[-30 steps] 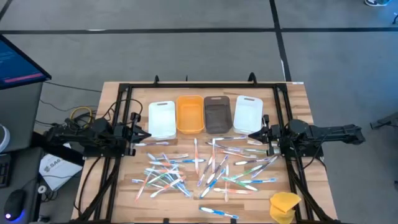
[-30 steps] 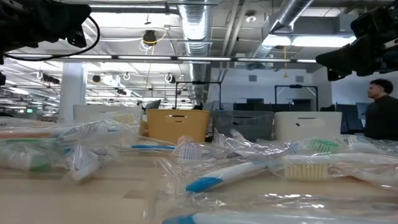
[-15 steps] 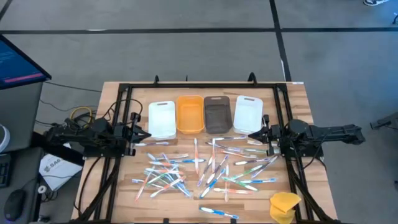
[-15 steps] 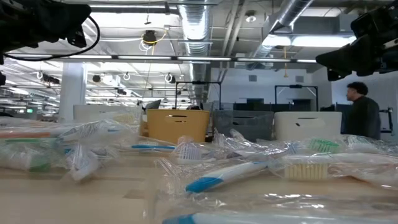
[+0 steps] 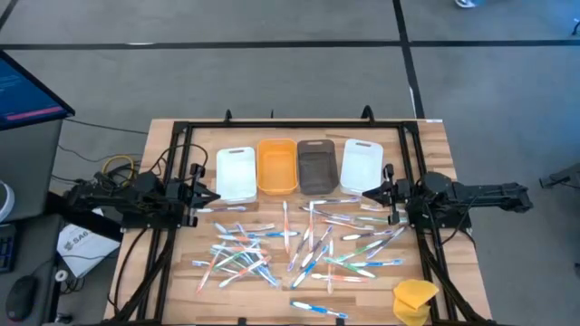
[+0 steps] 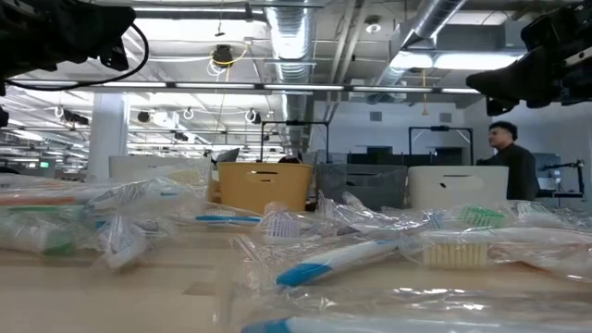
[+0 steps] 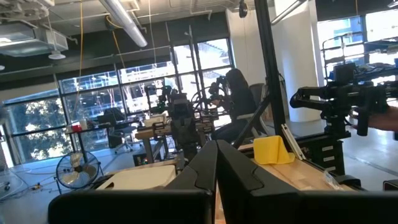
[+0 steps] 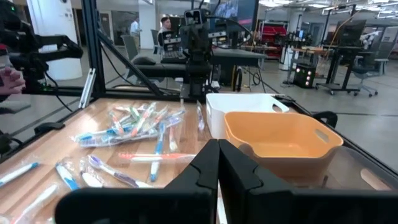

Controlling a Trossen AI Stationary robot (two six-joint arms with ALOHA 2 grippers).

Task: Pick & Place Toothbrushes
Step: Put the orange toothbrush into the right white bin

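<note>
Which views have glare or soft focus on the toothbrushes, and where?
Low view: nearest wrapped toothbrushes soft, wrappers catching ceiling light. High view: even light, pile readable but fine detail lost. Right wrist view: sheen on the table; orange bin clear.

Almost nothing here gives me words I can read. In the high view, a white sheet lying on the floor just left of my worktop carries a few dark printed letters, which read roughly as "SAG". The monitor at the far left edge shows lines of coloured text, illegible. The four bins, the wrapped toothbrushes and the yellow lump bear no lettering that I can make out from any of my cameras. In the room behind, the screens and signs are all too blurred to read.
</note>
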